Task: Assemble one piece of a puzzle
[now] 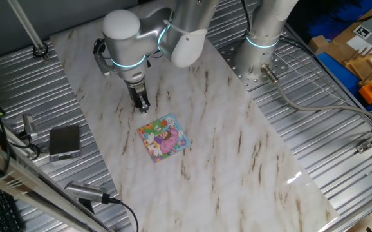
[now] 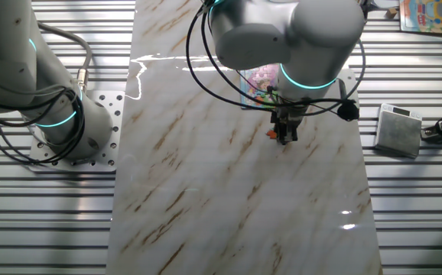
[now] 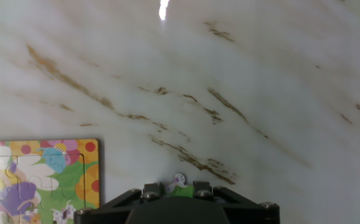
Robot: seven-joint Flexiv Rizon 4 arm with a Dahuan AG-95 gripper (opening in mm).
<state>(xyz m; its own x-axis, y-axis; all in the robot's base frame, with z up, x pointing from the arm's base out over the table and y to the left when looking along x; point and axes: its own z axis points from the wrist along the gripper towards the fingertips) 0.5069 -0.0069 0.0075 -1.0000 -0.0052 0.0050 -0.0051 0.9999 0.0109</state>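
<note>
Tool (image 1: 143, 107) hangs just above the marble-patterned desk (image 1: 237, 148), its fingers pointing down and drawn close together on the piece (image 3: 179, 185). In the hand view the piece shows as a small greenish bit with a pale edge, caught between the two fingertips at the bottom of the picture. In the other fixed view a small orange spot is seen at the tip of the tool (image 2: 284, 134), but I cannot tell if the piece touches the desk there.

The puzzle (image 1: 164, 136) lies flat on the desk near the tool, a little apart from it. From the hand view the puzzle (image 3: 40, 180) is to the lower left of the fingers, with its yellow border and orange dots facing the tool. In the other fixed view the puzzle (image 2: 256, 79) is partly hidden behind the arm.

A small grey box (image 1: 64, 142) sits off the marble sheet, well apart from the tool.
</note>
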